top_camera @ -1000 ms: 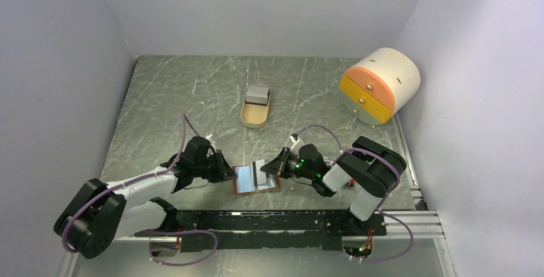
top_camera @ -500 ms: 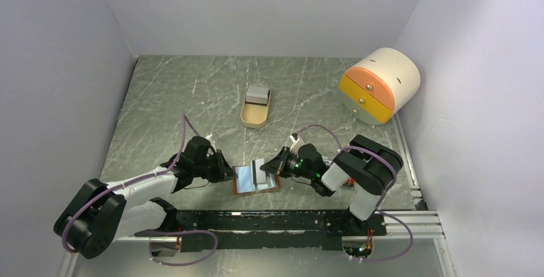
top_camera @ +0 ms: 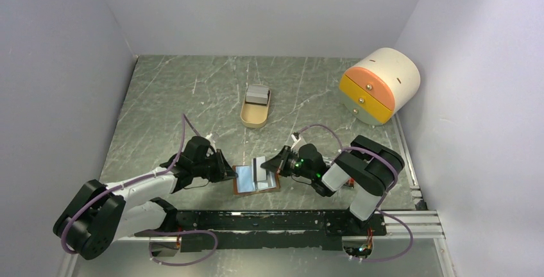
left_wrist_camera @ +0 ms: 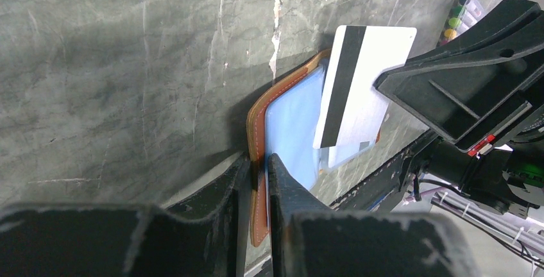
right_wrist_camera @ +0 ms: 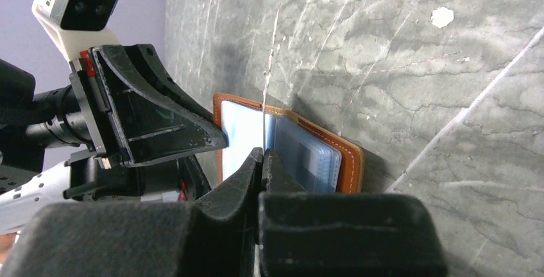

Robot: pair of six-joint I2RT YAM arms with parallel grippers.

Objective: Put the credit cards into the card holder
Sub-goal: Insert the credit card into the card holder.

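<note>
Grey marbled tabletop, walled in pale lilac, carries the work at its near edge. We see the card holder lying open between the 2 arms, with a pale blue panel inside. We cannot tell whether that panel is a card or a sleeve.

Our left gripper is pinched on the holder's left edge, 1 finger on each side of the leather. Our right gripper is clamped tight on a white card with a black stripe. The card is held tilted just above the holder's right half. Its lower edge is near the clear pockets but, as far as we can judge, not yet inside one.

We judge the step in hand to be inserting this card. The next move calls for lining the card's edge up with a pocket mouth and sliding it in, the left pinning the holder against skidding. Only then should the right let go.

More grey cards wait in a tan tray well behind.
</note>
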